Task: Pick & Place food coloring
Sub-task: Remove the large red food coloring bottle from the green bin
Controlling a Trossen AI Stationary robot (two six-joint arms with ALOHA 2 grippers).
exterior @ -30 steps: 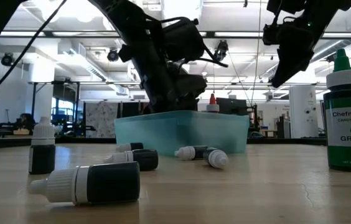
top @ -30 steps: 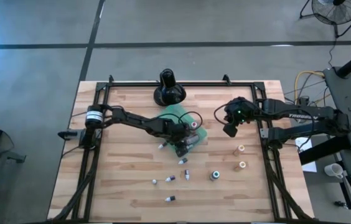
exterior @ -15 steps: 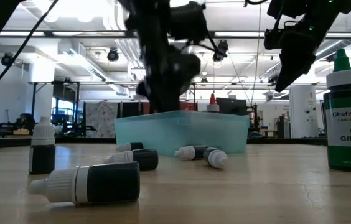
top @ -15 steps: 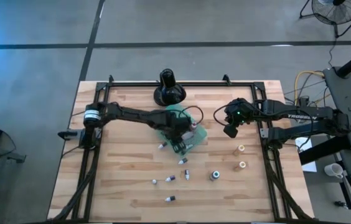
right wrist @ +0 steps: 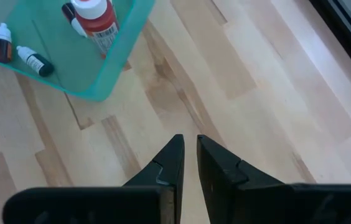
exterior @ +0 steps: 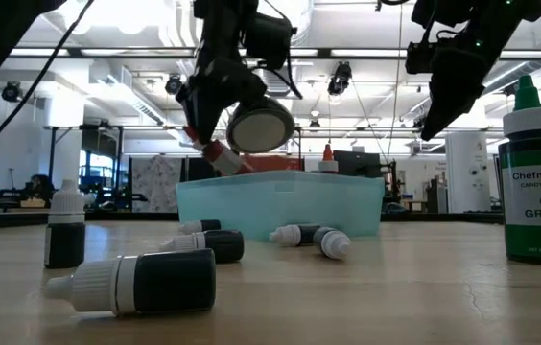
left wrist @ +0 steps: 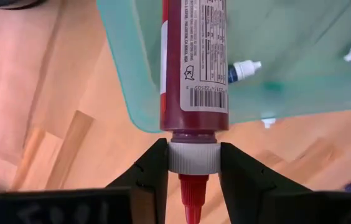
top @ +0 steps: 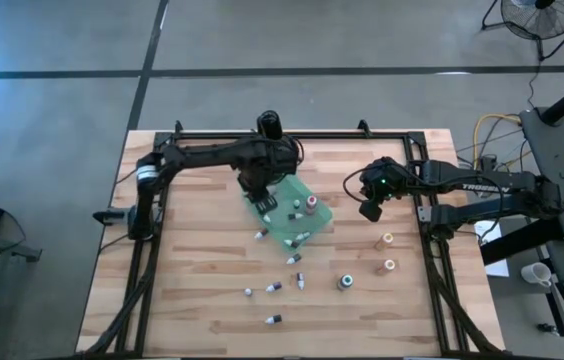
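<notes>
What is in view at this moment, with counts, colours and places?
table: one, light wood.
tray: one, translucent teal, table centre.
standing red bottle: one, white collar, inside the tray.
small droppers: at least two, inside the tray.
loose small bottles: about six, dark with white caps, on the table in front of the tray.
green bottle: one, upright, right of the loose ones.
orange bottles: two, upright, near the right edge.
stand: one, black, behind the tray.
left gripper: shut on the held red bottle, tilted over the tray's edge.
right gripper: shut, empty, above bare table right of the tray.
</notes>
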